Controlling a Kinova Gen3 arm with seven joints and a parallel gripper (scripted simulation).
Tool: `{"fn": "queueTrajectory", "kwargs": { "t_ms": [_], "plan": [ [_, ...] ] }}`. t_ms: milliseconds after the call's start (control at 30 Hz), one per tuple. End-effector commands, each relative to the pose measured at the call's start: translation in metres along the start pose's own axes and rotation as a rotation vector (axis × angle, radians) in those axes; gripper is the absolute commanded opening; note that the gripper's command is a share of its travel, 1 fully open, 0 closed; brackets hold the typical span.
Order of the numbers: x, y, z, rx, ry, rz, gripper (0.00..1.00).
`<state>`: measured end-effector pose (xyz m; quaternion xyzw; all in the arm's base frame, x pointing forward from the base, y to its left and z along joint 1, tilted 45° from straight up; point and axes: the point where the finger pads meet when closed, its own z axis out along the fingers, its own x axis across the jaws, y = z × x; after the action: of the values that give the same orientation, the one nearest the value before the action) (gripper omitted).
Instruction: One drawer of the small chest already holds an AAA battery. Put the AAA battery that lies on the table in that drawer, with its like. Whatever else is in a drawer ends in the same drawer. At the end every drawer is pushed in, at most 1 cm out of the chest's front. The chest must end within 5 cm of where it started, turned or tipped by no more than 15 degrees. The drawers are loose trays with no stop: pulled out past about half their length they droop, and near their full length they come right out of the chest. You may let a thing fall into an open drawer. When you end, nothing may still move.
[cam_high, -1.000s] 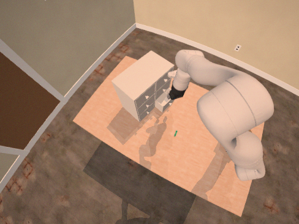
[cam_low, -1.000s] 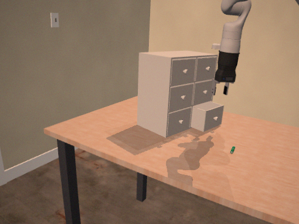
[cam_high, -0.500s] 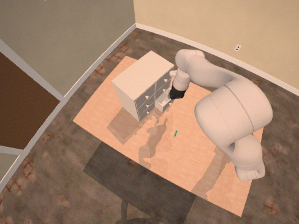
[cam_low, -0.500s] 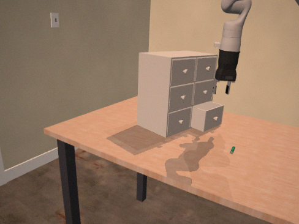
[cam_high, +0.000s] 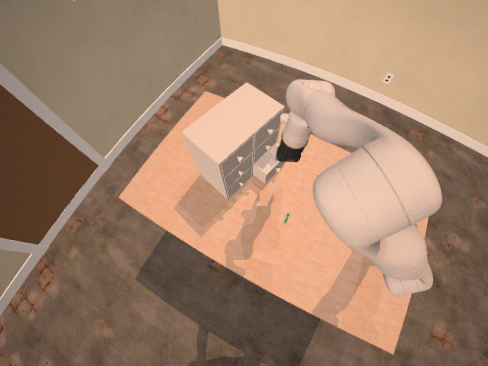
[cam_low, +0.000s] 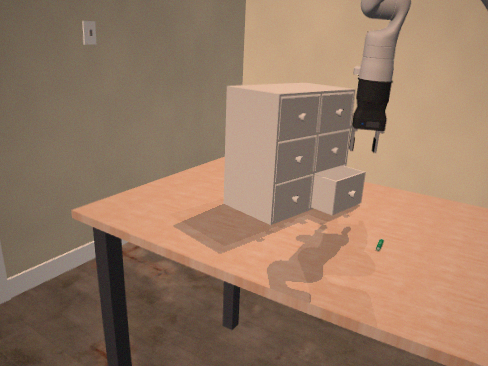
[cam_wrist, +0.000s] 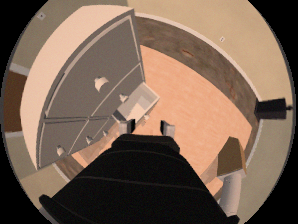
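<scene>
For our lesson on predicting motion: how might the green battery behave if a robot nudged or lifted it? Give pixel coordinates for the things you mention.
The battery (cam_high: 287, 218) (cam_low: 380, 245) looks like a slim cylinder lying on its side, so a sideways nudge would probably roll it. Its straight, hard-looking body should stay stiff when lifted.
</scene>
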<state>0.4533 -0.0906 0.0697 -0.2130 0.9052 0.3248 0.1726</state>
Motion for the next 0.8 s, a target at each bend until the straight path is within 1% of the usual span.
{"fn": "queueTrajectory", "kwargs": {
  "t_ms": [0, 200, 267, 767],
  "plan": [
    [-0.001, 0.001, -0.002, 0.003, 0.002, 0.029, 1.0],
    [0.002, 0.003, -0.006, 0.002, 0.005, 0.128, 1.0],
    [0.002, 0.003, -0.006, 0.002, 0.005, 0.128, 1.0],
    [0.009, 0.008, -0.015, 0.001, 0.012, 0.394, 1.0]
  ]
}}
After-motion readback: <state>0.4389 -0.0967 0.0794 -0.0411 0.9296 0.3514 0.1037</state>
